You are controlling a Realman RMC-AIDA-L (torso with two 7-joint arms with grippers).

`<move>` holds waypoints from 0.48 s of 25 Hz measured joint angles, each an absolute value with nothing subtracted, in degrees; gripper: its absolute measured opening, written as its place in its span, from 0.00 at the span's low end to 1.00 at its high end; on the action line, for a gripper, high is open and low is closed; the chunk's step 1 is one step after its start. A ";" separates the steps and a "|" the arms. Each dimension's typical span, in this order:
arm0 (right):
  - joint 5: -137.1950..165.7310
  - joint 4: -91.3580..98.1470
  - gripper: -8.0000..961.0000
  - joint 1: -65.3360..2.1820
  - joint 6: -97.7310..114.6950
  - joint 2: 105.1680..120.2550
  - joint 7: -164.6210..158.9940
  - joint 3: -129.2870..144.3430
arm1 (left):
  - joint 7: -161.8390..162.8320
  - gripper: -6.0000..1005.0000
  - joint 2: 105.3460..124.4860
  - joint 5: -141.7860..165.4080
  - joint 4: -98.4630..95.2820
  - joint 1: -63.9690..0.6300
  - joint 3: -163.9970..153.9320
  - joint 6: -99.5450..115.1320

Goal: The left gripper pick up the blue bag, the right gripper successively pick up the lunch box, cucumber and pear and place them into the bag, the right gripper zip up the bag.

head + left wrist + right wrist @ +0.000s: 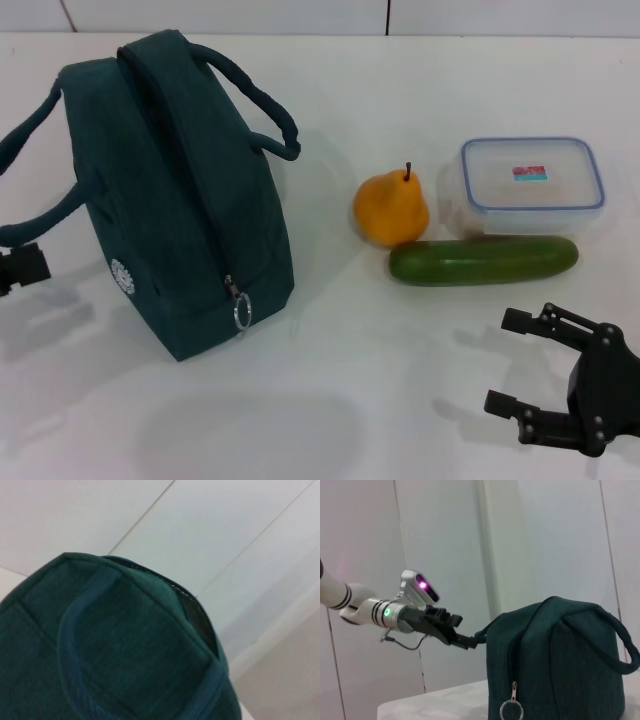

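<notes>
the blue bag (175, 200) stands upright on the white table (330, 400), zipper open, ring pull (242, 312) hanging at its near end. the left gripper (462, 639) is at the bag's left handle (40, 200); whether it grips cannot be told. the right gripper (525, 370) hovers released, near the cucumber (483, 260). pear (391, 208) and lunch box (532, 186) sit just behind the cucumber.

I count one blue bag (170, 200) with two loop handles and one ring-pull zipper (242, 312). Beside it I count one pear (390, 210), one cucumber (483, 260) and one lunch box (532, 185). Of my own grippers, I count two: the left gripper (18, 268) and the right gripper (520, 365).
</notes>
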State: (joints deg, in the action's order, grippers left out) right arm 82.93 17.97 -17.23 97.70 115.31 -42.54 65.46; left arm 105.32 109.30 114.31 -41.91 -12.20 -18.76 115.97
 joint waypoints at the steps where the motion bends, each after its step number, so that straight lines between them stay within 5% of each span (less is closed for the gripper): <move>1: 82.93 17.97 0.88 -17.23 97.70 115.31 -42.54 65.46 | 106.29 0.75 109.00 114.14 -42.10 -12.42 -19.08 116.29; 12: 82.87 18.02 0.88 -17.57 97.56 115.31 -42.53 65.48 | 115.91 0.73 105.92 113.81 -43.35 -16.88 -33.58 116.63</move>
